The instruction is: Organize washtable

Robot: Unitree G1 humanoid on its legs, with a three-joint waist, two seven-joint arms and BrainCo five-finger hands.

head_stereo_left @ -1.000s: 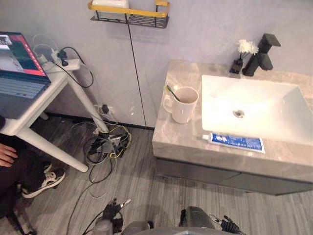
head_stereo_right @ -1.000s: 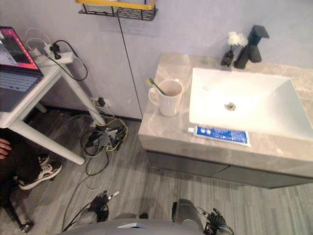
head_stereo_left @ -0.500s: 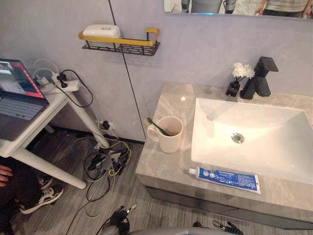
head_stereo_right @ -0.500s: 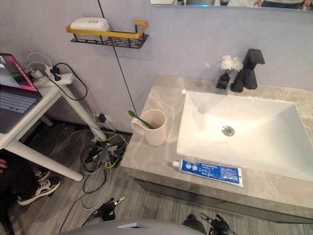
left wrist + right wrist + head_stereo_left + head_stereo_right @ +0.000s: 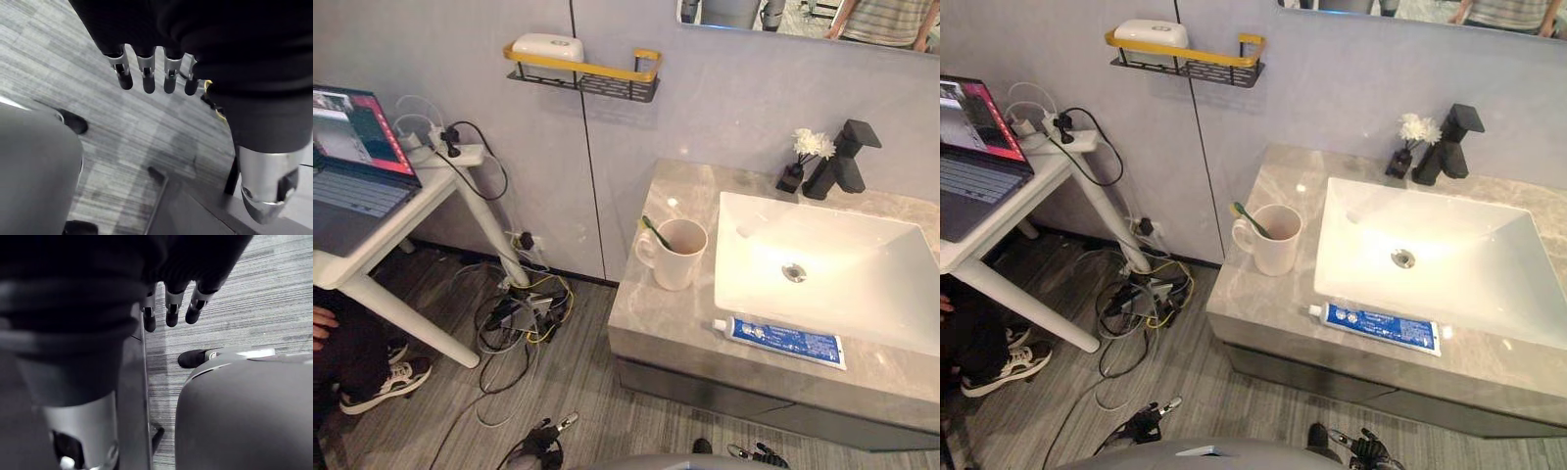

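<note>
A cream mug (image 5: 677, 253) with a green toothbrush (image 5: 655, 232) in it stands on the grey marble counter (image 5: 656, 313), left of the white sink basin (image 5: 822, 269). A blue-and-white toothpaste tube (image 5: 781, 340) lies flat along the counter's front edge. On the wall a yellow-railed black shelf (image 5: 587, 76) carries a white soap box (image 5: 546, 47). Both hands hang low over the floor, far from the counter. My left hand (image 5: 542, 439) is open, its fingers (image 5: 146, 73) straight and holding nothing. My right hand (image 5: 1363, 448) is open too, fingers (image 5: 171, 308) straight.
A black faucet (image 5: 842, 162) and a small dark vase of white flowers (image 5: 800, 157) stand behind the basin. At the left is a white table (image 5: 382, 245) with a laptop (image 5: 352, 157) and a power strip; cables (image 5: 524, 308) lie on the floor. A person's shoe (image 5: 382, 382) shows lower left.
The whole picture has shifted, so the camera has moved. The mug, tube and soap box keep their places. Both hands still hang low and hold nothing.
</note>
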